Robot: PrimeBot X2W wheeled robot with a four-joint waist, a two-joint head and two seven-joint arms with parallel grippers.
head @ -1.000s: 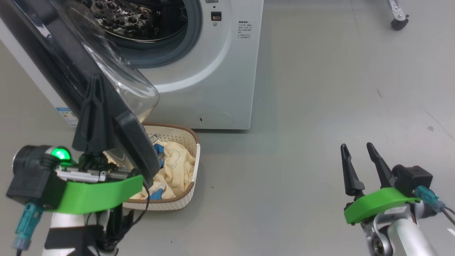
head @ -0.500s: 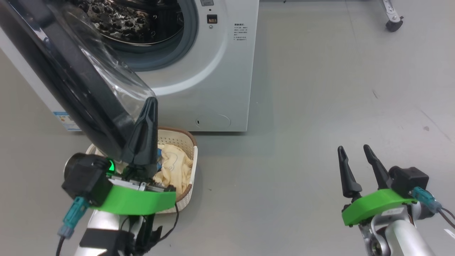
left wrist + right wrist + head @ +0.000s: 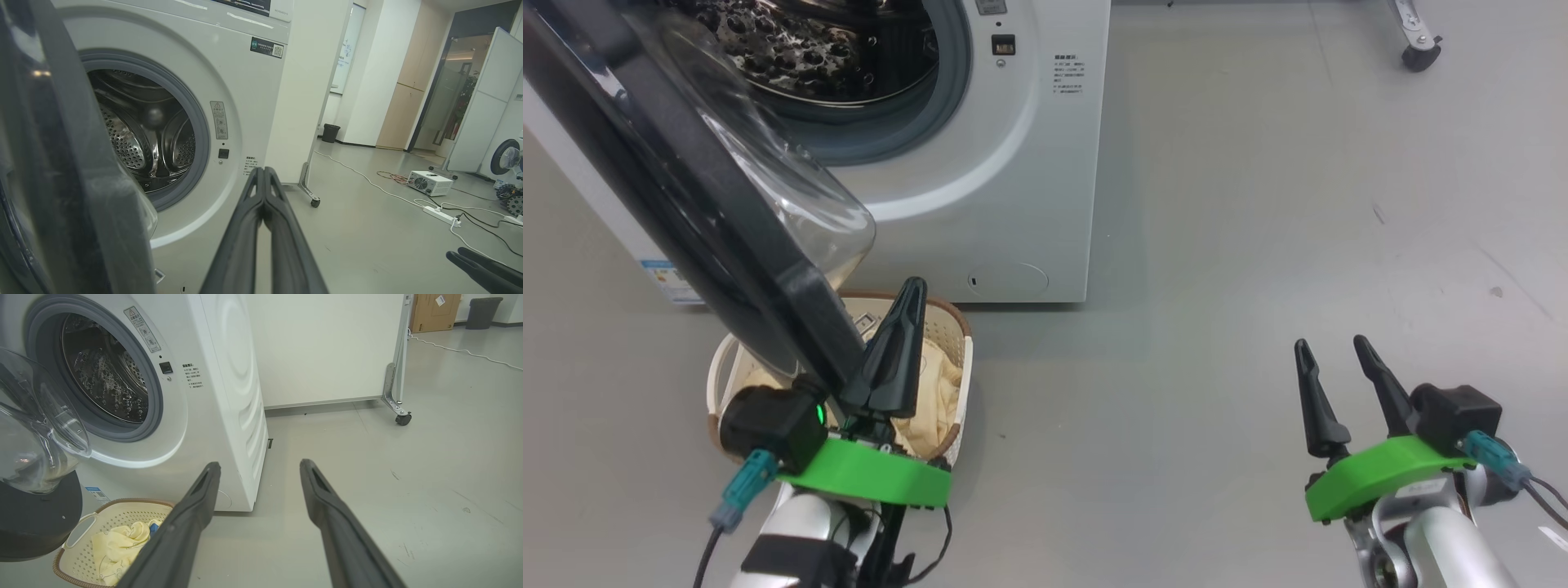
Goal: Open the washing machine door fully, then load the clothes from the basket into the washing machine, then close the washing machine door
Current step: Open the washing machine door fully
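Washing machine door (image 3: pixel 686 204) open; left gripper (image 3: pixel 913 287) pinched closed, empty, beside door edge; right gripper (image 3: pixel 1330 343) spread wide, empty; clothes (image 3: pixel 935 392) in basket (image 3: pixel 965 359).

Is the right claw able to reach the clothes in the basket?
Probably, but it's tight. The right claw is open with free floor to cross, yet the door and left claw hang over the basket of clothes.

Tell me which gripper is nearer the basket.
Left. The left gripper, fingers shut, hangs right over the basket. The right gripper, fingers open, is far off to the basket's right, above bare floor.
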